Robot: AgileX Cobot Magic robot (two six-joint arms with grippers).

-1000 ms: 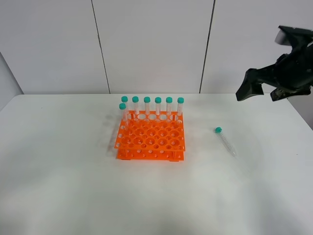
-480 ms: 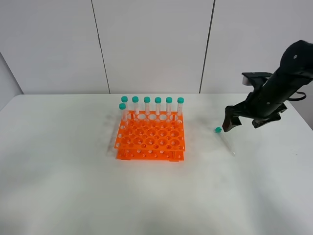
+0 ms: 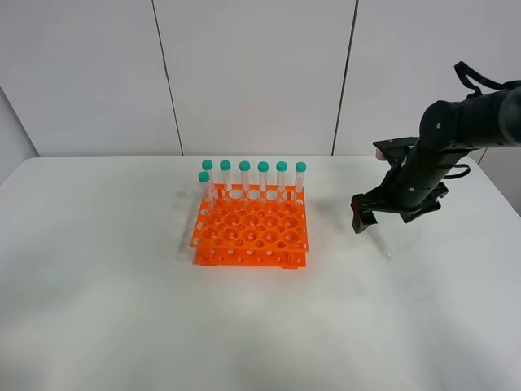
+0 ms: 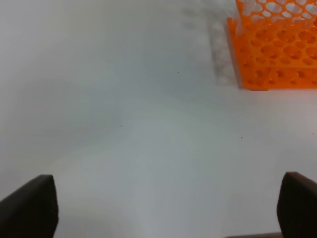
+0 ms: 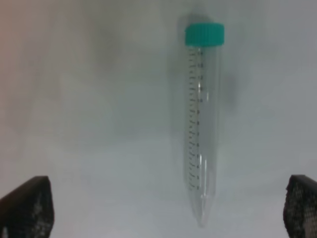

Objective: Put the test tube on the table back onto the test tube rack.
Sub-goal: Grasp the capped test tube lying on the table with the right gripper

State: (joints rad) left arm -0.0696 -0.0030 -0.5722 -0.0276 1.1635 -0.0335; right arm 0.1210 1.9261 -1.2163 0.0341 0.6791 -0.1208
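The test tube (image 5: 200,124) lies flat on the white table (image 3: 98,269), a clear tube with a teal cap and a tapered tip. In the exterior view only its lower part (image 3: 383,245) shows; my right gripper (image 3: 377,217) hovers just over its capped end. That gripper (image 5: 163,208) is open, its fingertips (image 5: 25,206) wide apart and nothing between them. The orange test tube rack (image 3: 251,230) stands left of the tube, with several capped tubes (image 3: 263,175) upright in its back row. My left gripper (image 4: 163,213) is open over bare table, the rack (image 4: 275,54) ahead of it.
A grey panelled wall (image 3: 252,73) runs behind the table. The right arm (image 3: 456,130) reaches in from the right edge. The left arm does not show in the exterior view.
My right arm has swung down and to the left, from high at the right edge to just above the lying tube, now covering its cap. Tube and rack have not moved.
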